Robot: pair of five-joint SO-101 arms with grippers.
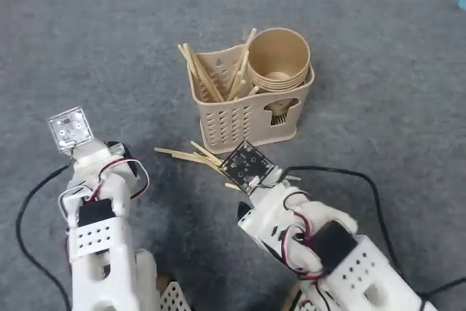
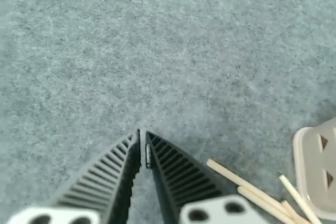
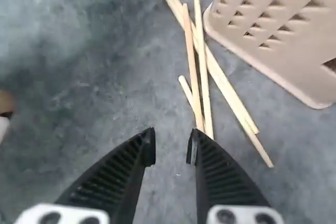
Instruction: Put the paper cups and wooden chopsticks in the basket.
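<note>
Left gripper (image 2: 143, 136) is hanging low over the grey counter (image 2: 157, 51) in the left wrist view, its jaws pressed almost together with only a thin slit between them and nothing in them. A few loose chopsticks (image 2: 247, 184) are lying on the counter off to one side of it, and a corner of the basket (image 2: 315, 174) is showing just past them. In the right wrist view the right gripper (image 3: 170, 148) is hovering close above the counter (image 3: 79, 51), its jaws narrowly parted and holding nothing. The loose chopsticks (image 3: 202, 77) are lying in a rough bundle, crossing one another, with their near ends reaching one fingertip (image 3: 193, 148); whether it is touching them I cannot tell. The basket (image 3: 278, 30) is standing just beside the far part of the bundle. In the high view the basket (image 1: 240, 121) is standing upright near the middle of the counter (image 1: 378, 121), ahead of both arms. A stack of paper cups (image 1: 280, 60) is sitting in the compartment on the right arm's side, and the standing chopsticks (image 1: 207, 78) are leaning in the other compartment, their tips poking above the rim. The loose chopsticks (image 1: 186, 155) are lying flat just in front of the basket, running under the wrist of the right arm (image 1: 320, 242), while the left arm (image 1: 98, 231) is sitting well apart from them.
</note>
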